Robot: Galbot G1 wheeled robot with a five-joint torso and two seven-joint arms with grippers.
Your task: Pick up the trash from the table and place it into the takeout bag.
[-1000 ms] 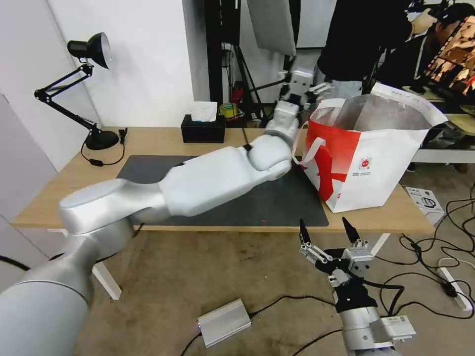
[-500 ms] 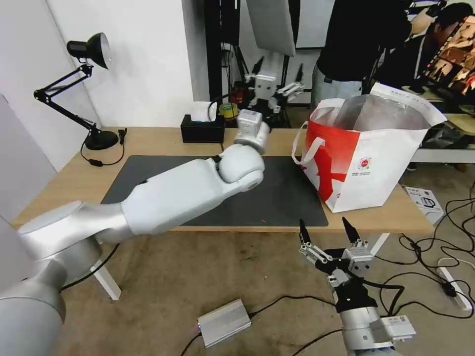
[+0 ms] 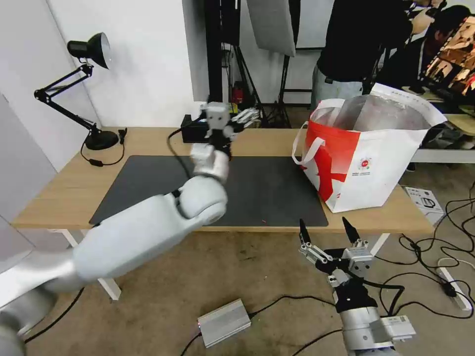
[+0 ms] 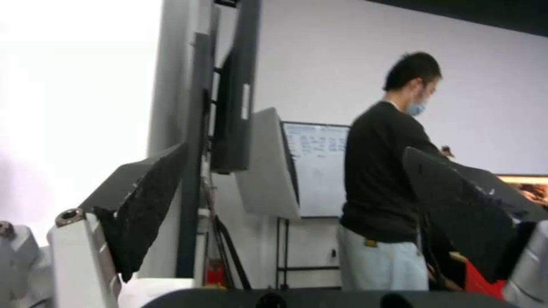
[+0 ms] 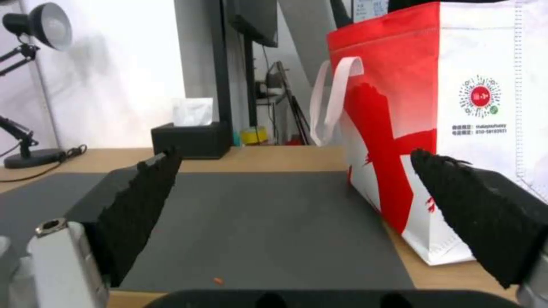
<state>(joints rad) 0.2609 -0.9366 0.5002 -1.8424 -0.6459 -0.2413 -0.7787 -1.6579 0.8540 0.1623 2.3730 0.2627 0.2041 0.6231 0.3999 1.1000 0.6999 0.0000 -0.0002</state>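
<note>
A black desk lamp [image 3: 84, 74] stands at the desk's far left corner, its cord [image 3: 101, 160] trailing beside it. A black tissue box [image 5: 191, 139] sits at the back edge. A silver metal box [image 3: 223, 322] and cables [image 3: 445, 232] lie on the floor.

You have 1 table [image 3: 148, 141] with 1 dark mat [image 3: 267, 185] on it. 1 takeout bag [image 3: 381, 163] stands there, with 1 loop handle [image 3: 303, 148] showing. 1 black desk lamp [image 3: 91, 49], 1 black tissue box [image 5: 191, 139]. 2 grippers: left gripper [image 3: 242, 117], right gripper [image 3: 329, 232], each with 2 fingers. 1 red scrap [image 5: 218, 281] on the mat. 1 silver box [image 3: 223, 321] on the floor.
</note>
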